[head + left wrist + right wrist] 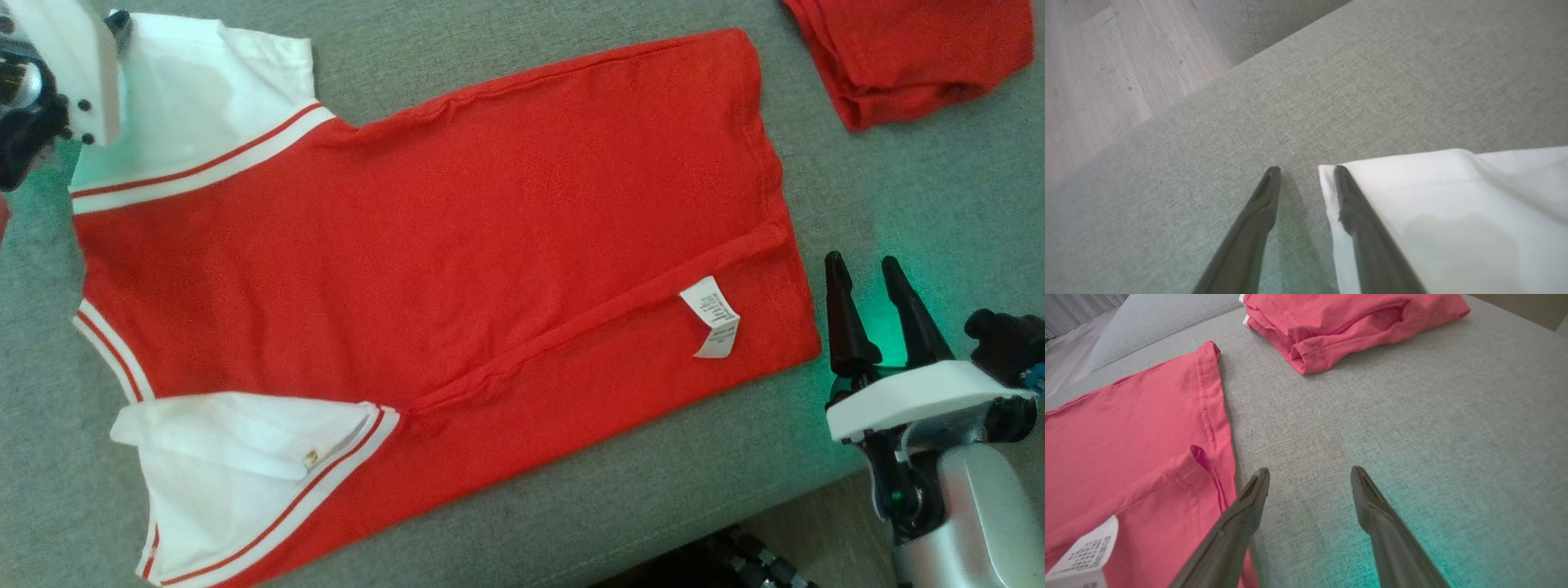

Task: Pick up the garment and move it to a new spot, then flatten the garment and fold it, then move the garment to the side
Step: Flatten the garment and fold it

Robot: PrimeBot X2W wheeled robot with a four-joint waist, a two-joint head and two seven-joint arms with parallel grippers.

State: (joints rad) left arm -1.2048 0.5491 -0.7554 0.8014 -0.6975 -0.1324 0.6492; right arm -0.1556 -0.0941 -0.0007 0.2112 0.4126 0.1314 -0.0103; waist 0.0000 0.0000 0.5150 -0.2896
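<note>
Lying flat across the grey sofa (939, 180), the red garment (424, 245) looks light and limp, best pinched at its white sleeve (204, 73) at ten o'clock, where the left tool (1306, 173) stands open astride the edge, the right tool (861, 261) open at four o'clock.
</note>
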